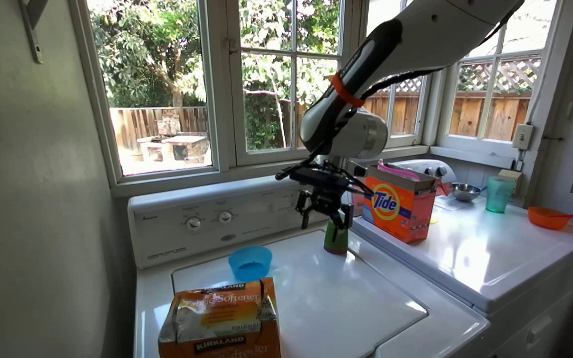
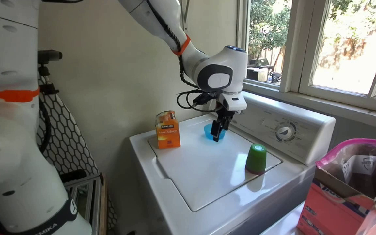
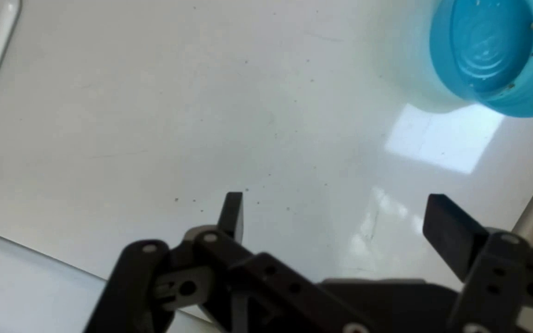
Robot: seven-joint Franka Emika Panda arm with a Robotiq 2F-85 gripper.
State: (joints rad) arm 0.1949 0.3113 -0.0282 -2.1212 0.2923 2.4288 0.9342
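Note:
My gripper hangs above the white washer lid, its jaws wide apart and nothing between them. In the wrist view both fingertips show, with only speckled lid under the gripper. A translucent blue bowl is partly cut off at that view's upper right. It stands upright on the lid; in an exterior view the gripper partly covers the blue bowl. A green cup stands upside down near the lid's other end. In an exterior view one finger overlaps the green cup; no contact can be made out.
An orange fabric softener box stands on the washer by the wall. The control panel rises along the back, below the windows. On the adjoining machine are a Tide box, a metal bowl, a teal cup and an orange bowl.

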